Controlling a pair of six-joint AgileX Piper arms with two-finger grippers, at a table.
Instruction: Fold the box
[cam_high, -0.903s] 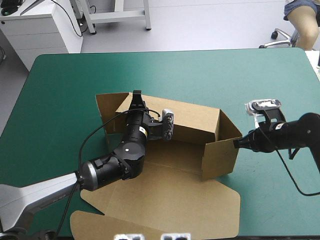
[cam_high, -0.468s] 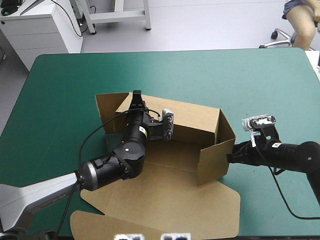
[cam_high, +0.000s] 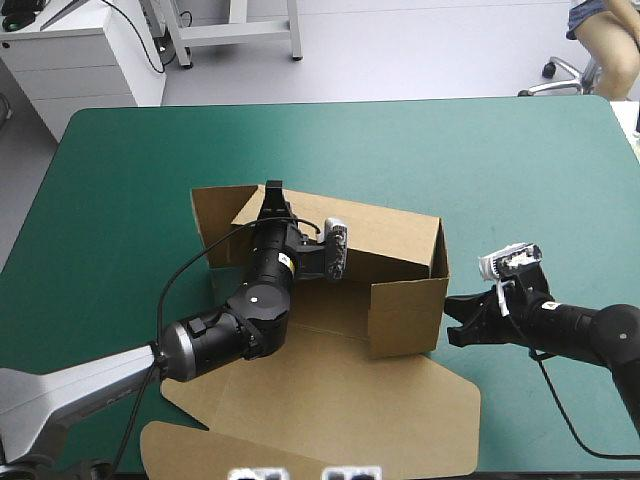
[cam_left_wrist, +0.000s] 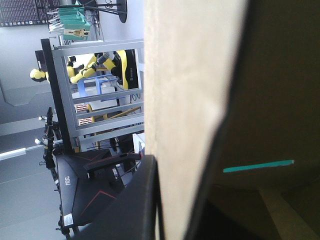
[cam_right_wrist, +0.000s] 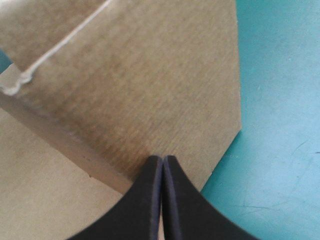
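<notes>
The brown box (cam_high: 330, 390) lies in the middle of the table, its lid flat toward the front edge and its back wall (cam_high: 385, 235) raised. My left gripper (cam_high: 272, 195) reaches over the back wall's left end and is shut on its top edge; in the left wrist view the pale board edge (cam_left_wrist: 185, 100) runs between the black fingers (cam_left_wrist: 135, 200). The right side flap (cam_high: 405, 315) stands upright, swung inward across the box floor. My right gripper (cam_high: 450, 322) is shut, its tip (cam_right_wrist: 163, 159) pressed against the flap's outer face (cam_right_wrist: 150, 85).
Bare teal-green cover (cam_high: 480, 160) stretches beyond the box toward the far edge and also lies to the right of the flap (cam_right_wrist: 280, 100). The flat lid reaches almost to the table's front edge.
My right gripper has moved left toward the box, pushing the right flap from an outward slant to standing across the box's inside. The left arm has not moved.
</notes>
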